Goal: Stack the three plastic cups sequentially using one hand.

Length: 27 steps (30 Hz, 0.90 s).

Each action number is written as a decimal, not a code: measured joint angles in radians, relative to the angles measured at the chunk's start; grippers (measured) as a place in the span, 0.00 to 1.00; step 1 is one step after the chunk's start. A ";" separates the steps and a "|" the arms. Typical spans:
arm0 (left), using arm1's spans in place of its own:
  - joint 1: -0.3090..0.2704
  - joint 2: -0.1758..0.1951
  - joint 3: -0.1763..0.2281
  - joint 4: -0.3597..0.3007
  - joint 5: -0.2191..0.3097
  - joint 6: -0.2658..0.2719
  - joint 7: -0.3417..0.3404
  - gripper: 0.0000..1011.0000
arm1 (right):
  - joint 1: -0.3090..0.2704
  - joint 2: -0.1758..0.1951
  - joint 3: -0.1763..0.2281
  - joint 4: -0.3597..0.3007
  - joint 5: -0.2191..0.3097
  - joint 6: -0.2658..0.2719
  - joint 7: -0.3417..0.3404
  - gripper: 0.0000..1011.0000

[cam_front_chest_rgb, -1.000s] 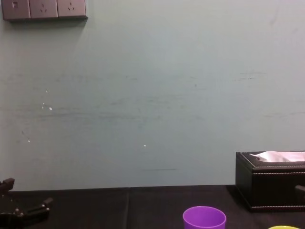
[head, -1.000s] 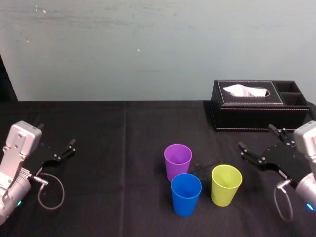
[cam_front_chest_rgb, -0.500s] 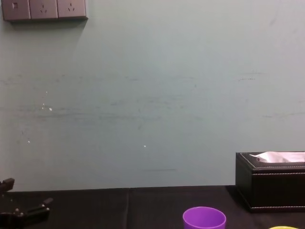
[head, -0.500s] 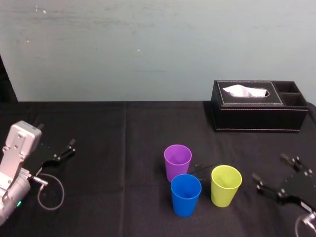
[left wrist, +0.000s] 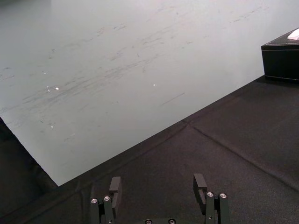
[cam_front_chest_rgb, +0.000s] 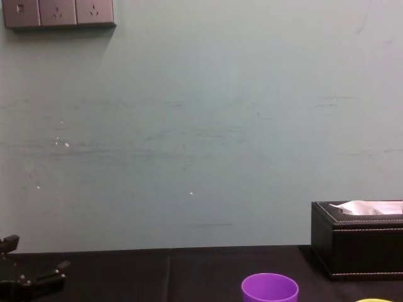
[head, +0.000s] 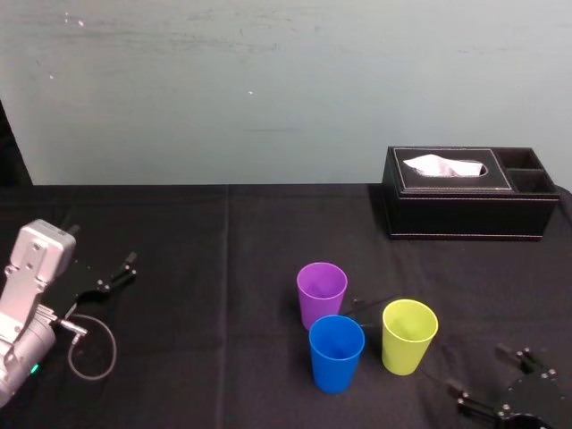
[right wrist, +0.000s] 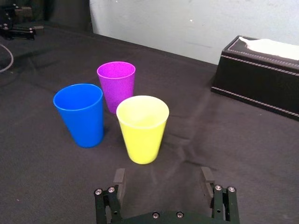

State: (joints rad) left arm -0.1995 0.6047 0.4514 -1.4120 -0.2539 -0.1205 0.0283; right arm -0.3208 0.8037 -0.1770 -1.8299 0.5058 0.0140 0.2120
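A: What stands before the right gripper (right wrist: 162, 179)?
B: The yellow cup (right wrist: 142, 128), straight ahead of its spread fingers, bare cloth between.
A: And past it?
B: The blue cup (right wrist: 80, 114) and purple cup (right wrist: 116, 84), close together, with narrow gaps.
A: Elsewhere?
B: The tissue box (head: 465, 192) stands well back on the right. The table (head: 197, 250) lies bare on the left, as far as the left gripper (head: 119, 273).

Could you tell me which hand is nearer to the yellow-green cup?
Right. The right hand sits close beside the yellow-green cup; the left hand lies far across the table.
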 joint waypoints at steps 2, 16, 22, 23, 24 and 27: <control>0.000 0.000 0.000 0.000 0.000 0.000 0.000 0.99 | 0.006 -0.012 -0.004 0.004 0.004 0.007 0.004 0.99; 0.000 0.000 0.000 0.000 0.000 0.000 0.000 0.99 | 0.108 -0.110 -0.073 0.066 -0.059 0.054 0.026 0.99; 0.000 0.000 0.000 0.000 0.000 0.000 0.000 0.99 | 0.141 -0.148 -0.084 0.101 -0.075 0.064 0.037 0.99; 0.000 0.000 0.000 0.000 0.000 0.000 0.000 0.99 | 0.145 -0.153 -0.085 0.106 -0.076 0.064 0.039 0.99; 0.000 0.000 0.000 0.000 0.000 0.000 0.000 0.99 | 0.153 -0.163 -0.086 0.114 -0.078 0.065 0.043 0.99; 0.000 0.000 0.000 0.000 0.000 0.000 0.000 0.99 | 0.164 -0.177 -0.087 0.124 -0.081 0.065 0.050 0.99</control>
State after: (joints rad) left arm -0.1995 0.6047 0.4514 -1.4120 -0.2539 -0.1205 0.0283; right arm -0.1571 0.6267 -0.2641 -1.7060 0.4245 0.0787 0.2615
